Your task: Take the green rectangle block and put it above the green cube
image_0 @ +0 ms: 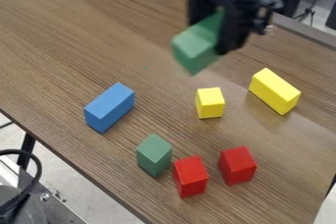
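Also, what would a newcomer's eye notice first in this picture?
Probably the green block held up in the black pincer, near the top of the view. Next, the bright red blocks near the lower edge, beside the green cube, and the long blue block at the left.

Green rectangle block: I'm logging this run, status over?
Gripper holding green rectangle block, raised off table. Not yet above green cube. Cube's top bare; one red block close beside it.

Blue block (109, 107), yellow cube (210, 103), longer yellow block (274, 91), two red blocks (190, 177); wood-grain table (72, 36) beneath, black cable (39, 168)
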You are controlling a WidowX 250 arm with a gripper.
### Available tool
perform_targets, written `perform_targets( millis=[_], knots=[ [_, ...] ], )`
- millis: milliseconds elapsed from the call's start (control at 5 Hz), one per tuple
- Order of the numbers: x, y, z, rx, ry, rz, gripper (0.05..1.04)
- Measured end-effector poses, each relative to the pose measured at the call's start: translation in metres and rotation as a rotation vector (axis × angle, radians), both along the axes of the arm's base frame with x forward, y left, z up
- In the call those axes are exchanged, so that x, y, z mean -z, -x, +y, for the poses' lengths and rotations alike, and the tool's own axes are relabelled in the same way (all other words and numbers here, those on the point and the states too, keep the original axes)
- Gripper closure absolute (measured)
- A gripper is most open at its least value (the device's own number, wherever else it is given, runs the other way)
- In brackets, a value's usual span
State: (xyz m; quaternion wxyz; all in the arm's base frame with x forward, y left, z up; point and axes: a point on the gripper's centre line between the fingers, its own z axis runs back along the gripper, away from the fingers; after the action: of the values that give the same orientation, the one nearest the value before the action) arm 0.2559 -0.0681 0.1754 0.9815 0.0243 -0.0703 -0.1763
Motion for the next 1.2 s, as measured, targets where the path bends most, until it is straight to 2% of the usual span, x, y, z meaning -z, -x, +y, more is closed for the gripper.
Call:
perform_targets(
  millis=[200, 600, 800, 1000, 1200],
  knots=[
    [-0.007, -0.013, -0.017, 0.077, 0.041, -0.032, 0.512],
    [-0.011, -0.035, -0.041, 0.224, 0.050, 0.000, 0.512],
    [-0.001, -0.037, -0.069, 0.329, 0.036, 0.042, 0.512],
    [0.024, -0.040, -0.106, 0.447, 0.055, 0.104, 0.512],
    [0.027, -0.037, -0.121, 0.498, 0.089, 0.092, 0.512]
  ],
)
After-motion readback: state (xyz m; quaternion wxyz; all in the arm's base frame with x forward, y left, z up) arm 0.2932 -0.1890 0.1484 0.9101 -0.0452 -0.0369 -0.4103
